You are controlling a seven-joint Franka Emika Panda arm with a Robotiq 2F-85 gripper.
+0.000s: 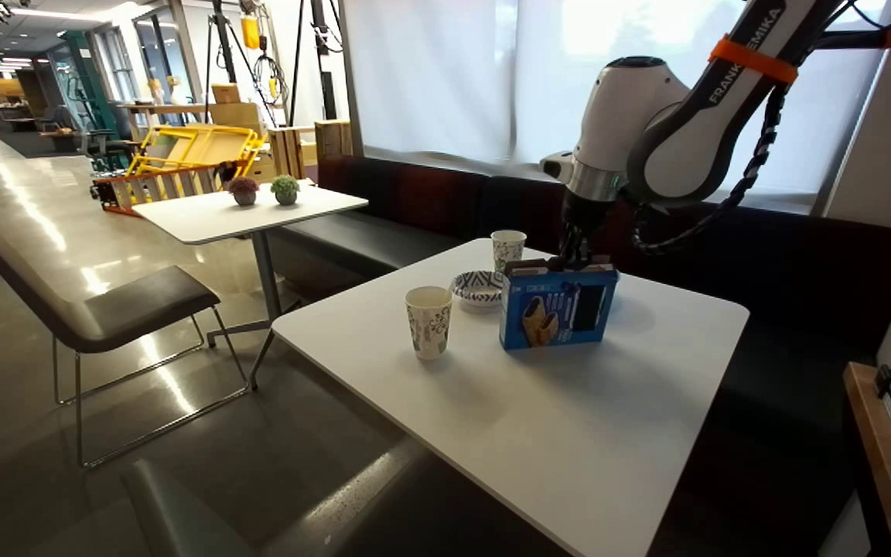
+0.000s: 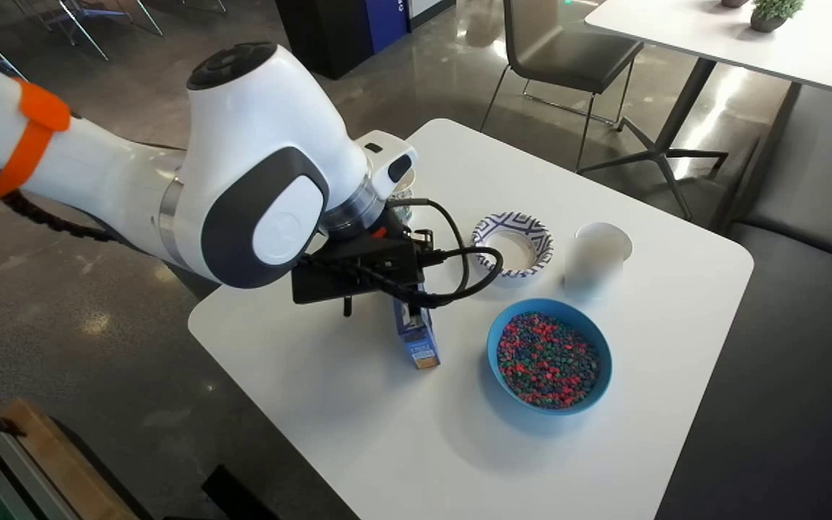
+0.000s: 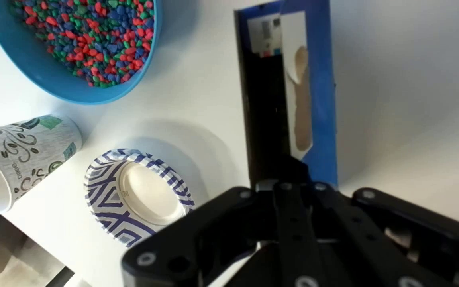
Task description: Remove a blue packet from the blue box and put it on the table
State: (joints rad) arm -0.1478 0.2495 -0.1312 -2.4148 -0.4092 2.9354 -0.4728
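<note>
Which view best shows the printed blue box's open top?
The wrist view, looking down into the printed blue box; the gripper partly covers one end. Exterior views show its broad face or narrow end, but little inside.

The white, grey-trimmed arm (image 2: 250,133) has an orange strap (image 2: 26,141), black cables (image 1: 760,151).

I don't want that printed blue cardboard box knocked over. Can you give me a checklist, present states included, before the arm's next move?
1. Printed blue cardboard box standing upright: ok.
2. Box top open: ok, the wrist view looks into it.
3. Black gripper at the box top: ok, towards one end of it.
4. Gripper open for a grasp: not ok, it is shut.
5. Blue packet held: cannot tell; the inside is dark and partly blocked.
6. White paper bowl with purple pattern and round blue bowl of coloured pebbles both apart from the box: ok.
</note>
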